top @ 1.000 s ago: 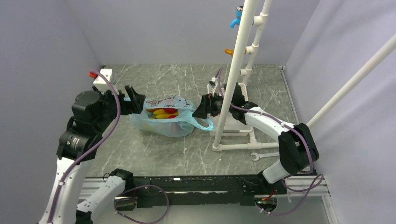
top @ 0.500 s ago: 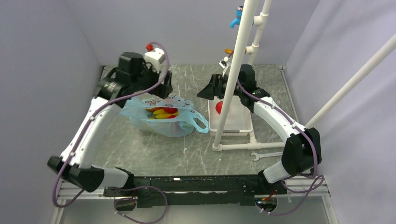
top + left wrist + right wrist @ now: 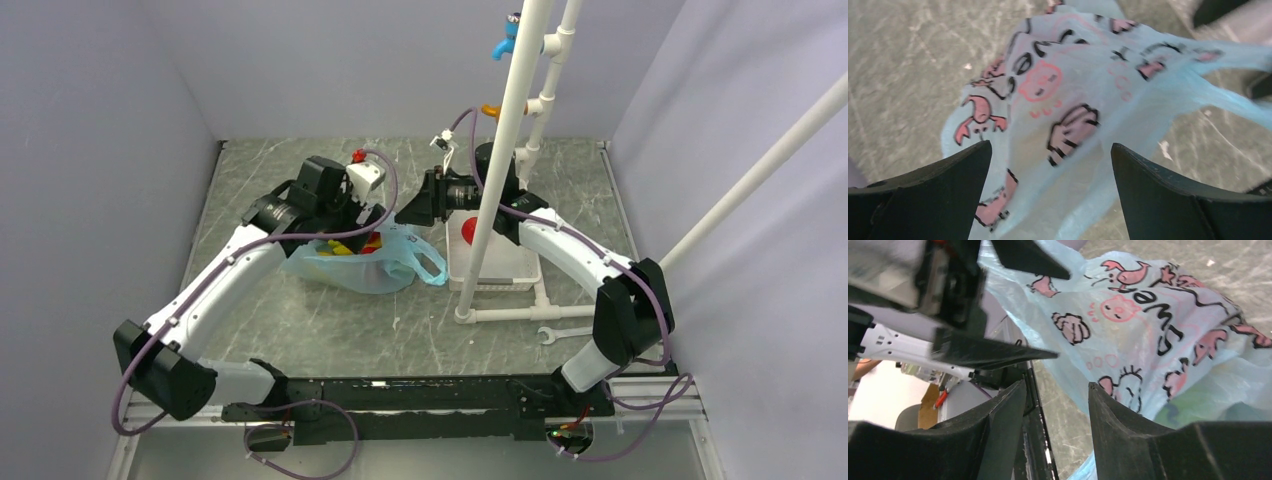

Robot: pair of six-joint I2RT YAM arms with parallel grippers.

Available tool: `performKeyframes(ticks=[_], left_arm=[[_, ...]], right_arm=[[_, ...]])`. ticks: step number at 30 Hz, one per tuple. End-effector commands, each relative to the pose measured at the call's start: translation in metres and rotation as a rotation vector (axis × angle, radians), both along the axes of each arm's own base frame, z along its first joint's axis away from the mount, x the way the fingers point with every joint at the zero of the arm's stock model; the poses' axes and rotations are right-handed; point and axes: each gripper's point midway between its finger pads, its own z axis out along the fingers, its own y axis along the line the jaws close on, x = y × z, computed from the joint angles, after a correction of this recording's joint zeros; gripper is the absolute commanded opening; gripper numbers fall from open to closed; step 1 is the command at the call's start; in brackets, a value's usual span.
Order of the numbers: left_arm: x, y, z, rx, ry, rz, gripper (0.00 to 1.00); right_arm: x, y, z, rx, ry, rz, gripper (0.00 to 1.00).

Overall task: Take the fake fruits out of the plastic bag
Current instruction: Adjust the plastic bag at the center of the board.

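Flanking plastic bag (image 3: 362, 272) — left fingers (image 3: 938, 195), right fingers (image 3: 1128, 440) both spread.

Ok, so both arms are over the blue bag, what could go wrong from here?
1. The left gripper and right gripper are both open and crowded together over the plastic bag. The right wrist view shows the left one's fingers just ahead, so they might collide.
2. In the left wrist view only printed film lies between the fingers. Closing may pinch the bag rather than the fake fruits and drag it.
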Motion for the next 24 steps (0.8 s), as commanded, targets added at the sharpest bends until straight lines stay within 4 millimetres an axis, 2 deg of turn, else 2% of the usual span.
performKeyframes(ticks=[1, 4, 7, 10, 12, 14, 15, 17, 20, 24], left_arm=[[0.040, 0.024, 0.007, 0.138, -0.090, 0.150, 0.93], [0.042, 0.020, -0.004, 0.160, -0.054, 0.136, 0.85], [0.042, 0.017, -0.008, 0.149, -0.041, 0.126, 0.81], [0.047, 0.017, -0.006, 0.142, -0.067, 0.142, 0.65], [0.052, 0.017, -0.003, 0.141, -0.071, 0.157, 0.47], [0.057, 0.016, 0.001, 0.133, -0.074, 0.182, 0.15], [0.059, 0.016, 0.002, 0.125, -0.074, 0.197, 0.07], [0.064, 0.014, 0.007, 0.092, -0.077, 0.211, 0.01], [0.077, 0.017, 0.020, 0.037, -0.097, 0.279, 0.00], [0.101, 0.026, 0.048, -0.064, -0.134, 0.405, 0.00]], right_arm=[[-0.013, 0.012, 0.022, 0.071, -0.103, 0.092, 0.50], [-0.018, 0.016, 0.017, 0.052, -0.113, 0.125, 0.43], [-0.021, 0.016, 0.014, 0.045, -0.119, 0.133, 0.42], [-0.029, 0.019, 0.011, 0.059, -0.115, 0.172, 0.37], [-0.034, 0.025, 0.005, 0.052, -0.120, 0.209, 0.35], [-0.034, 0.031, -0.006, 0.023, -0.114, 0.223, 0.33], [-0.032, 0.033, -0.010, 0.011, -0.107, 0.226, 0.30], [-0.024, 0.038, -0.016, -0.006, -0.090, 0.208, 0.28], [-0.010, 0.044, -0.017, -0.013, -0.076, 0.177, 0.25], [0.011, 0.056, -0.021, -0.029, -0.043, 0.150, 0.26]])
